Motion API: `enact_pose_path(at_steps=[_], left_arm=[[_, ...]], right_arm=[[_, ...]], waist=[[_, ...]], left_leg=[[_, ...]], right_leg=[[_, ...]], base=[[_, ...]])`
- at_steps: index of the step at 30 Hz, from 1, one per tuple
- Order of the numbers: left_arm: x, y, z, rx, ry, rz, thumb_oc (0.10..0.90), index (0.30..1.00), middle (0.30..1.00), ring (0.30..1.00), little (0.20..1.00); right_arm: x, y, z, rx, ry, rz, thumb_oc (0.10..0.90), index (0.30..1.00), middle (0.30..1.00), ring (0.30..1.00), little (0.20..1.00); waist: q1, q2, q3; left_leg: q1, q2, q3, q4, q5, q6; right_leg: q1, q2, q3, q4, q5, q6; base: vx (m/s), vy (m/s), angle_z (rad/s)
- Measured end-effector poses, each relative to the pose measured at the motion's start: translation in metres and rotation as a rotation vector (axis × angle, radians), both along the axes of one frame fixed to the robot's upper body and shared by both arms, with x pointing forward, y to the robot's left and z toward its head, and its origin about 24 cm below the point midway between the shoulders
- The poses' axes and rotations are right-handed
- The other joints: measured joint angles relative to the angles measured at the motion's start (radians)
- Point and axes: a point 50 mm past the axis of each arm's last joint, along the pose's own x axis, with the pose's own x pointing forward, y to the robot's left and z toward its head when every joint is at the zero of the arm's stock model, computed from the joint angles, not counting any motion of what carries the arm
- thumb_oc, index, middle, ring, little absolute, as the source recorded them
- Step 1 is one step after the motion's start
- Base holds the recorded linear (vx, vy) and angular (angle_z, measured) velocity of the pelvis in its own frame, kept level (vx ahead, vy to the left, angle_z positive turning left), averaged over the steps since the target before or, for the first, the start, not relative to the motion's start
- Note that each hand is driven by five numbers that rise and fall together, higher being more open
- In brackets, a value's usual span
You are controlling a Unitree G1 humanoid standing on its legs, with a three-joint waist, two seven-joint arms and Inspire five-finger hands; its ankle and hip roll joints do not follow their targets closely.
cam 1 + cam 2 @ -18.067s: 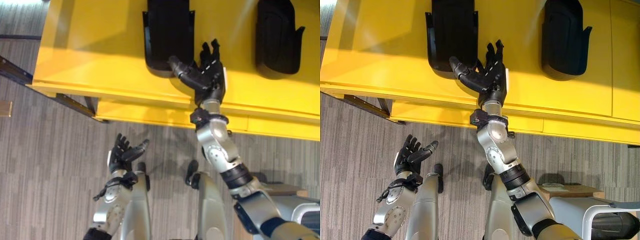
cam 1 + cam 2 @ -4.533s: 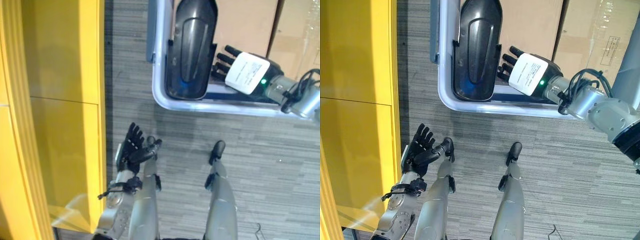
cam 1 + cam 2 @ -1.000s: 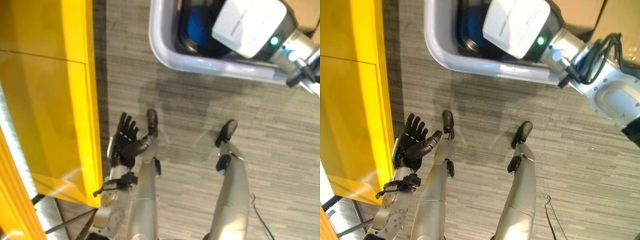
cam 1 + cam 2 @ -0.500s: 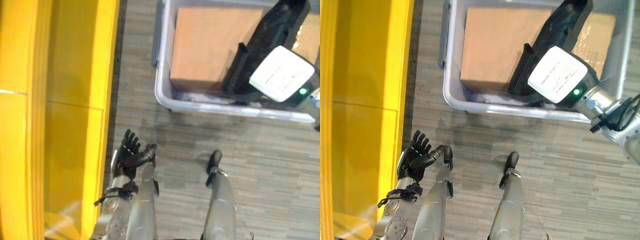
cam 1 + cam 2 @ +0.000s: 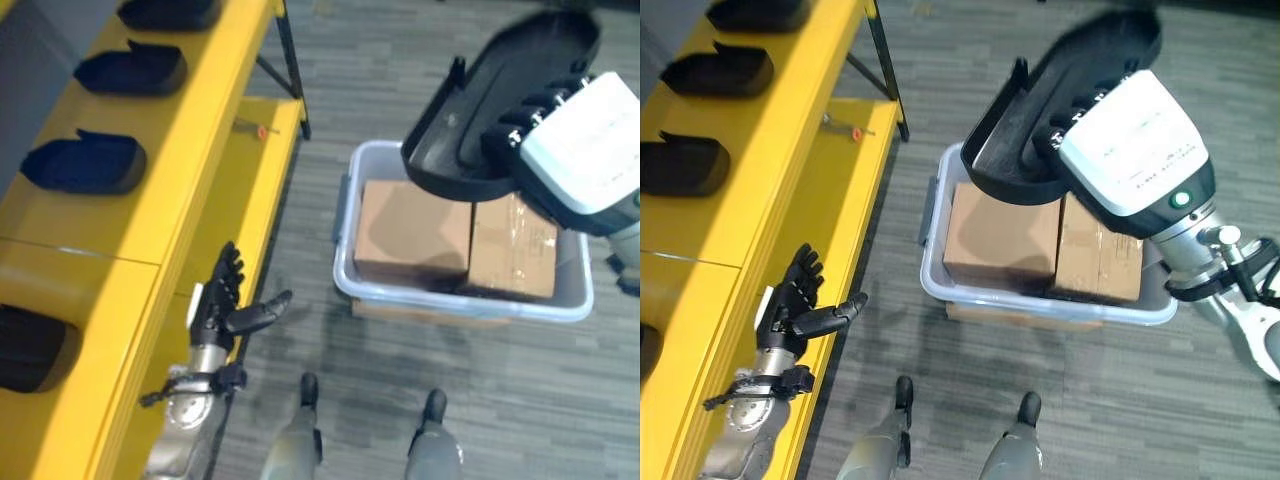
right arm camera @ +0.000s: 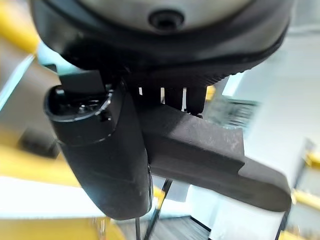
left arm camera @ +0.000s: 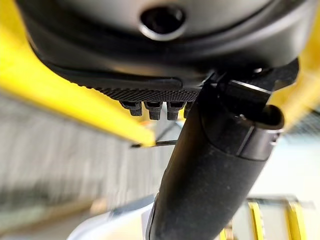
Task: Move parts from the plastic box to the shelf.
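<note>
My right hand (image 5: 582,150) is shut on a long black moulded part (image 5: 470,140) and holds it in the air above the grey plastic box (image 5: 460,301). Its fingers curl over the part's rim, and in the right wrist view the part (image 6: 200,145) sits between thumb and fingers. The box stands on a carton and has two cardboard cartons (image 5: 412,230) inside. To the left runs the yellow shelf (image 5: 170,200), with several black parts (image 5: 85,165) lying on its top. My left hand (image 5: 222,305) hangs open and empty beside the shelf's lower ledge.
The shelf's black leg (image 5: 290,60) stands on the grey carpet just left of the box. A small red-tipped thing (image 5: 260,128) lies on the lower yellow ledge (image 5: 255,190). Open carpet lies between the shelf and the box.
The camera has swung, bringing the shelf top into view. The right hand has raised the black part out of the box and higher. The left hand stays open.
</note>
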Motion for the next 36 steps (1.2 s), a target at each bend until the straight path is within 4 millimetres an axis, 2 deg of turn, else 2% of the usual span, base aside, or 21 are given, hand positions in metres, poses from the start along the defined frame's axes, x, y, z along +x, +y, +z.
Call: enact_pose_path(at_steps=[2, 5, 6, 9, 11, 13, 18, 20, 22, 24, 27, 30, 36], left_arm=[[0.000, 0.003, 0.008, 0.079, -0.036, 0.018, 0.900, 1.000, 1.000, 1.000, 1.000], [-0.001, 0.008, 0.024, 0.312, -0.100, 0.050, 0.900, 1.000, 1.000, 1.000, 1.000], [-0.002, 0.007, 0.040, 0.430, -0.180, 0.069, 0.900, 1.000, 1.000, 1.000, 1.000], [-0.002, -0.005, 0.058, 0.545, -0.298, 0.065, 0.900, 1.000, 1.000, 1.000, 1.000], [-0.002, -0.011, 0.063, 0.586, -0.338, 0.045, 0.900, 1.000, 1.000, 1.000, 1.000], [-0.001, -0.017, 0.067, 0.674, -0.373, 0.034, 0.900, 1.000, 1.000, 1.000, 1.000], [0.006, -0.036, 0.078, 0.797, -0.466, -0.047, 0.900, 1.000, 1.000, 1.000, 1.000], [0.007, -0.043, 0.082, 0.845, -0.507, -0.080, 0.900, 1.000, 1.000, 1.000, 1.000], [0.011, -0.055, 0.094, 0.919, -0.594, -0.129, 0.900, 1.000, 1.000, 1.000, 1.000], [0.016, -0.067, 0.115, 0.977, -0.709, -0.159, 0.900, 1.000, 1.000, 1.000, 1.000], [0.019, -0.084, 0.125, 1.001, -0.788, -0.237, 0.900, 1.000, 1.000, 1.000, 1.000], [0.018, -0.099, 0.123, 1.041, -0.824, -0.326, 0.900, 1.000, 1.000, 1.000, 1.000], [0.020, -0.101, 0.119, 1.060, -0.798, -0.353, 0.900, 1.000, 1.000, 1.000, 1.000]], right_arm=[[0.006, -0.005, -0.011, 0.085, 0.064, -0.010, 0.400, 0.300, 0.300, 0.300, 0.300], [0.019, -0.005, -0.036, 0.233, 0.192, -0.008, 0.400, 0.300, 0.300, 0.300, 0.300], [0.023, -0.006, -0.044, 0.269, 0.240, -0.018, 0.400, 0.300, 0.300, 0.300, 0.300], [0.029, -0.009, -0.062, 0.423, 0.302, -0.021, 0.400, 0.300, 0.300, 0.300, 0.300], [0.031, -0.010, -0.067, 0.458, 0.339, -0.028, 0.400, 0.300, 0.300, 0.300, 0.300], [0.034, -0.005, -0.082, 0.469, 0.402, -0.030, 0.400, 0.300, 0.300, 0.300, 0.300], [0.038, -0.001, -0.105, 0.540, 0.485, -0.039, 0.400, 0.300, 0.300, 0.300, 0.300], [0.040, -0.002, -0.109, 0.545, 0.504, -0.054, 0.400, 0.300, 0.300, 0.300, 0.300], [0.043, -0.003, -0.114, 0.543, 0.524, -0.075, 0.400, 0.300, 0.300, 0.300, 0.300], [0.046, 0.006, -0.115, 0.522, 0.541, -0.047, 0.400, 0.300, 0.300, 0.300, 0.300], [0.049, 0.010, -0.114, 0.517, 0.544, -0.033, 0.400, 0.300, 0.300, 0.300, 0.300], [0.051, 0.017, -0.115, 0.498, 0.577, -0.013, 0.400, 0.300, 0.300, 0.300, 0.300], [0.052, 0.027, -0.120, 0.470, 0.619, 0.011, 0.400, 0.300, 0.300, 0.300, 0.300]], waist=[[0.009, 0.001, -0.023], [0.009, -0.004, -0.049], [0.008, -0.003, -0.052], [0.000, -0.002, -0.054], [-0.003, -0.002, -0.055], [-0.020, -0.004, -0.056], [-0.014, -0.006, -0.069], [-0.023, -0.006, -0.070], [-0.023, -0.006, -0.070], [-0.047, -0.005, -0.071], [-0.058, -0.003, -0.073], [-0.085, 0.003, -0.076], [-0.097, 0.006, -0.078]], left_leg=[[0.025, 0.003, 0.012, -0.008, -0.002, -0.001], [0.070, 0.014, 0.027, -0.021, -0.015, -0.012], [0.089, 0.021, 0.043, -0.032, -0.014, -0.013], [0.104, 0.027, 0.047, -0.035, -0.015, -0.014], [0.105, 0.027, 0.047, -0.035, -0.015, -0.014], [0.116, 0.028, 0.053, -0.036, -0.015, -0.014], [0.126, 0.030, 0.065, -0.036, -0.016, -0.015], [0.132, 0.032, 0.073, -0.037, -0.016, -0.015], [0.133, 0.038, 0.074, -0.037, -0.014, -0.018], [0.134, 0.043, 0.075, -0.037, -0.013, -0.020], [0.133, 0.042, 0.077, -0.037, -0.012, -0.021], [0.135, 0.043, 0.081, -0.037, -0.013, -0.021], [0.136, 0.043, 0.099, -0.037, -0.013, -0.020]], right_leg=[[0.024, 0.005, 0.003, -0.019, 0.004, 0.000], [0.063, 0.025, 0.016, -0.053, 0.011, -0.002], [0.074, 0.033, 0.026, -0.066, 0.017, -0.004], [0.089, 0.041, 0.031, -0.078, 0.021, -0.006], [0.090, 0.042, 0.032, -0.079, 0.022, -0.007], [0.094, 0.043, 0.040, -0.078, 0.023, -0.007], [0.095, 0.045, 0.053, -0.078, 0.026, -0.008], [0.095, 0.046, 0.061, -0.080, 0.029, -0.010], [0.095, 0.052, 0.063, -0.081, 0.031, -0.012], [0.095, 0.058, 0.070, -0.088, 0.037, -0.017], [0.095, 0.059, 0.074, -0.095, 0.044, -0.016], [0.094, 0.060, 0.078, -0.099, 0.045, -0.017], [0.094, 0.060, 0.088, -0.114, 0.056, -0.017]], base=[[0.12, -0.017, -0.14], [0.09, -0.019, -0.24], [0.09, -0.025, -0.22], [0.07, -0.024, -0.09], [0.06, -0.012, -0.02], [0.05, -0.016, -0.09], [0.02, -0.009, -0.07], [0.01, -0.009, -0.09], [0.02, -0.005, -0.05], [0.00, 0.003, -0.09], [0.00, 0.009, -0.04], [-0.02, 0.013, -0.04], [-0.01, 0.006, -0.06]])
